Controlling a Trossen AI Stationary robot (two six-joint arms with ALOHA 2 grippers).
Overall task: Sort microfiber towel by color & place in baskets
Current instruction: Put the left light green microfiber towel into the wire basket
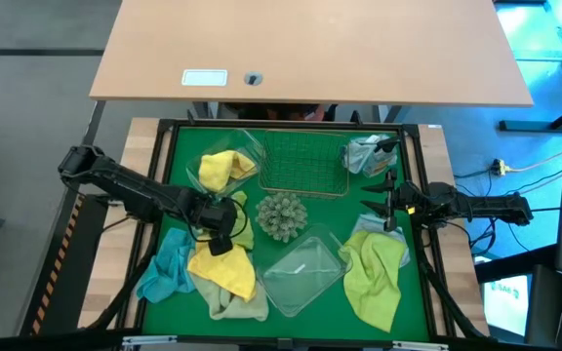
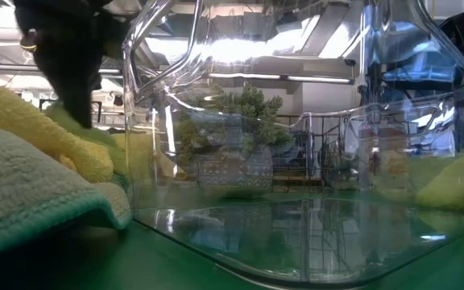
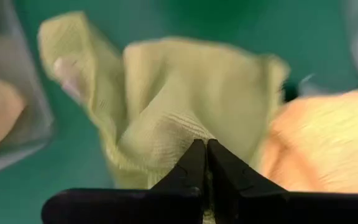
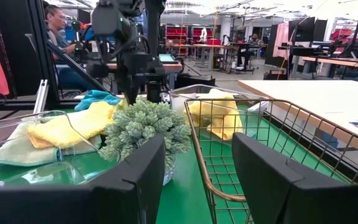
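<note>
My left gripper is shut on a lime green towel between the spiky ball and a bright yellow towel. Light blue and pale sage towels lie beside it on the table. One clear tub sits near the table's middle. The other tub, at the far left, holds a yellow towel. The wire basket stands at the far edge. My right gripper hangs open near the basket's right end, touching nothing. My left gripper pinches a raised fold of the lime green towel between its two fingertips, coming from above. The rest of the cloth spreads out beyond the fingers. Whether it is lifted off the table I cannot tell.
Another lime green towel lies at the near right over a pale cloth. A grey-blue cloth sits at the far right beside the basket. A person sits beyond the table. A wooden desk stands behind the table.
</note>
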